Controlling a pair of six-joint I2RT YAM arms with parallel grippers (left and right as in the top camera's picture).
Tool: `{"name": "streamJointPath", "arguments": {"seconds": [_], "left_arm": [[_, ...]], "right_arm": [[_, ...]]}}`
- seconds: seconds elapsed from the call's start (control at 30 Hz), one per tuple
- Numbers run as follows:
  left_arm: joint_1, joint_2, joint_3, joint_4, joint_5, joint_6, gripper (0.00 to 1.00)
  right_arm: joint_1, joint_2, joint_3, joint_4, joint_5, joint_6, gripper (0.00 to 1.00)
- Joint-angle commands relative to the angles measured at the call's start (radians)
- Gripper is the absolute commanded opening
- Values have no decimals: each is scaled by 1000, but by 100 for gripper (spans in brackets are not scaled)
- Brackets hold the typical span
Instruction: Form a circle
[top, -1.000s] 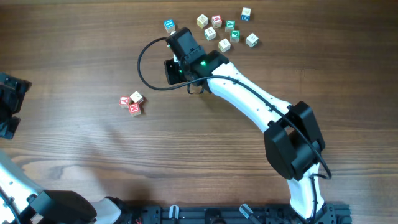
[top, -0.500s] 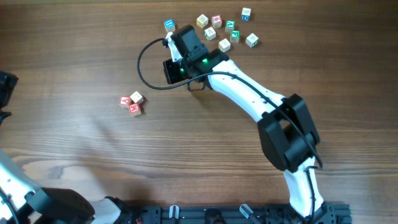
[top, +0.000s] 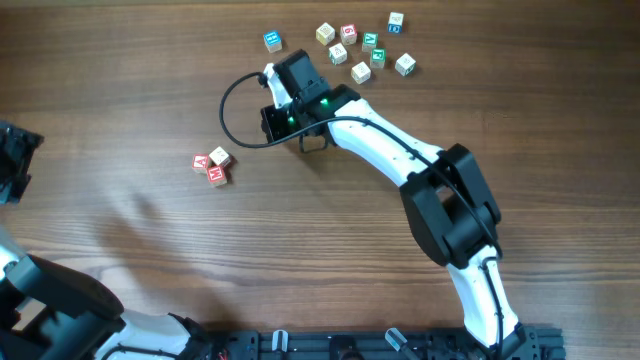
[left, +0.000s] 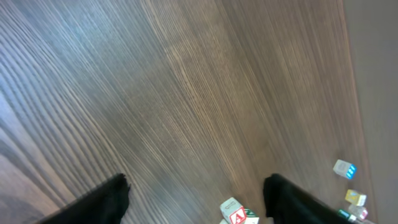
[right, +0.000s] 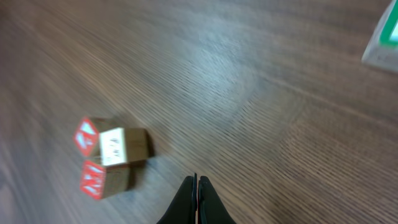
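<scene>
1. Right gripper (right: 196, 194): the jaws are clenched tip to tip with nothing between them. The tips sit low over the table (top: 120, 80) and point toward the red-printed cube cluster (top: 213, 165).
2. Left gripper (left: 196, 202): the fingers stand apart with only the table and cubes beyond showing between them, so it has released and grasps nothing. It sits at the left edge of the table, well apart from every cube.
3. Task item: no circle is formed yet. Its makings are three small letter cubes, touching one another, left of centre. In the right wrist view the cluster lies ahead and to the left of the closed tips, not in contact with them.
4. Scattered cubes (top: 352, 48): these lie loosely spaced along the far edge, right of centre, behind the right wrist.
5. Probable reason for the clenched jaws: closed fingers make one narrow tip, better suited to nudging a cube than to lifting it. The left arm's position at the edge leaves the centre free.
6. Open room: bare wood surrounds the cluster on the left, near and far sides, enough to lay out a ring.
7. Hazard: the black cable loop (top: 232, 105) bulges from the right wrist toward the cluster and could brush cubes during a low sweep.
</scene>
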Motion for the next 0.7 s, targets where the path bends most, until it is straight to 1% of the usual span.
{"name": "streamJointPath", "arguments": {"seconds": [0.0,0.03,0.1,0.17,0.23,0.3,0.37,0.47,0.53,0.57,0.6,0.63,0.67], "left_arm": [[-14,31,1,-2,39,11,16],[-25,34,1,-2,39,11,5],[-55,34,1,-1,39,13,4],[-117,33,1,2,122,140,4],[-167,25,1,3,175,205,4],[-240,-1,1,24,172,235,4],[-310,-36,1,59,172,245,4],[-431,-121,1,108,168,250,4],[-512,-206,1,105,121,251,4],[-548,-250,1,94,85,251,4],[-574,-286,1,84,51,251,4],[-605,-333,1,69,8,251,4],[-631,-376,1,54,-25,251,4]], "right_arm": [[-3,25,-1,-10,-12,5,4],[-6,24,0,-10,-3,5,4],[-22,19,0,-27,19,5,4],[-61,-34,0,-141,105,29,4],[-90,-100,0,-237,260,51,4],[-134,-218,0,-331,450,55,4],[-175,-340,0,-379,574,42,4],[-228,-531,0,-444,710,29,5],[-252,-686,0,-524,807,32,6],[-252,-739,0,-558,836,41,13],[-252,-779,0,-589,857,57,23],[-252,-824,0,-631,881,82,30],[-252,-858,0,-671,892,104,40]]}}
